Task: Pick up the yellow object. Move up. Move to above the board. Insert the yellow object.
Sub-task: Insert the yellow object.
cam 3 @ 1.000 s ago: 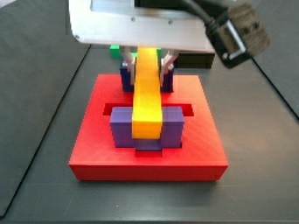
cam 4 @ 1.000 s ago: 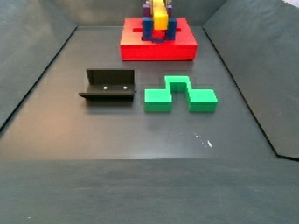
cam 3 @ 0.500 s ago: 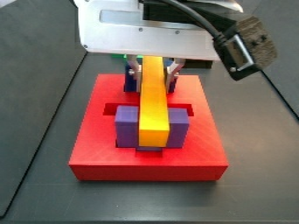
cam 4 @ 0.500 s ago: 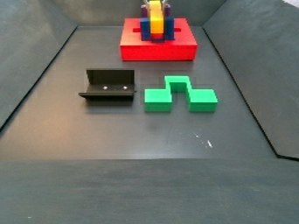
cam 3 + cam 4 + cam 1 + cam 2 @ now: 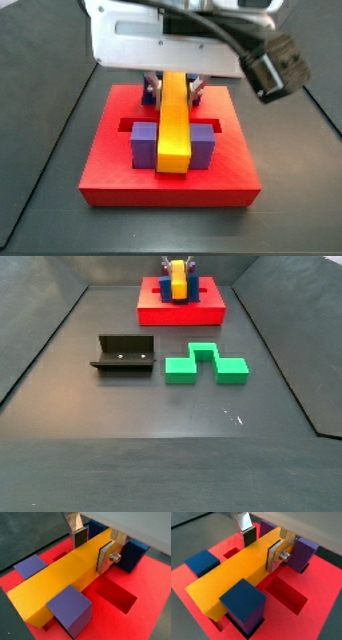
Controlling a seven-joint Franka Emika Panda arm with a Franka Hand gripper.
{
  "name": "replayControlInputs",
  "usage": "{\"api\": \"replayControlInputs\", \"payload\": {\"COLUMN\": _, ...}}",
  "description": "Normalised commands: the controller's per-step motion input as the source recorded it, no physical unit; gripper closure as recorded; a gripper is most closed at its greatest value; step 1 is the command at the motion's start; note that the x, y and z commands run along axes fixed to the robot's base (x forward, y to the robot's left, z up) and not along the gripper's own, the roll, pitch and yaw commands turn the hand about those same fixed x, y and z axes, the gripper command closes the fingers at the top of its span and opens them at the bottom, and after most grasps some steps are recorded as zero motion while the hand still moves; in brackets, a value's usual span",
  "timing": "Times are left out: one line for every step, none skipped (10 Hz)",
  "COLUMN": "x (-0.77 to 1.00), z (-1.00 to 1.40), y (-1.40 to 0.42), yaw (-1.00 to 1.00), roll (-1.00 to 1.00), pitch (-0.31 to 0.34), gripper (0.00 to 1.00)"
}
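Observation:
The yellow object (image 5: 60, 574) is a long bar lying across the red board (image 5: 153, 592) between upright posts, a purple post (image 5: 70, 609) close on one side. In a side view the bar (image 5: 173, 120) runs front to back between two purple posts (image 5: 144, 145), its top about level with theirs. My gripper (image 5: 92, 553) straddles the bar's middle, a silver finger (image 5: 105, 557) flat on one side and the dark pad of its partner on the opposite side. It also shows in the wrist view (image 5: 261, 552) and low over the board (image 5: 171, 88).
A black L-shaped fixture (image 5: 123, 356) and a green notched block (image 5: 203, 364) lie on the dark floor in front of the board (image 5: 181, 314). An open recessed slot (image 5: 113, 597) lies beside the bar. Dark walls ring the floor.
The gripper has come down with the bar. The bar was already level between the posts and now lies lower between them.

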Motion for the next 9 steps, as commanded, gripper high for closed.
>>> {"api": "replayControlInputs", "payload": {"x": 0.00, "z": -0.31, "y": 0.00, "yaw": -0.09, "roll": 0.03, "pitch": 0.000, "gripper": 1.00}}
{"api": "replayControlInputs", "payload": {"x": 0.00, "z": -0.25, "y": 0.00, "yaw": -0.08, "roll": 0.01, "pitch": 0.000, "gripper": 1.00}}
{"api": "replayControlInputs", "payload": {"x": 0.00, "z": -0.24, "y": 0.06, "yaw": -0.07, "roll": 0.00, "pitch": 0.000, "gripper": 1.00}}
{"api": "replayControlInputs", "payload": {"x": 0.00, "z": -0.15, "y": 0.19, "yaw": -0.06, "roll": 0.00, "pitch": 0.000, "gripper": 1.00}}
{"api": "replayControlInputs", "payload": {"x": 0.00, "z": -0.18, "y": 0.32, "yaw": -0.03, "roll": -0.02, "pitch": 0.000, "gripper": 1.00}}
{"api": "replayControlInputs", "payload": {"x": 0.00, "z": -0.21, "y": 0.13, "yaw": 0.00, "roll": 0.00, "pitch": 0.000, "gripper": 1.00}}
{"api": "replayControlInputs", "payload": {"x": -0.08, "z": -0.39, "y": 0.00, "yaw": 0.00, "roll": 0.00, "pitch": 0.000, "gripper": 1.00}}
{"api": "replayControlInputs", "payload": {"x": -0.14, "z": -0.42, "y": -0.08, "yaw": 0.00, "roll": 0.00, "pitch": 0.000, "gripper": 1.00}}
{"api": "replayControlInputs", "payload": {"x": -0.14, "z": -0.26, "y": -0.30, "yaw": 0.07, "roll": 0.04, "pitch": 0.000, "gripper": 1.00}}
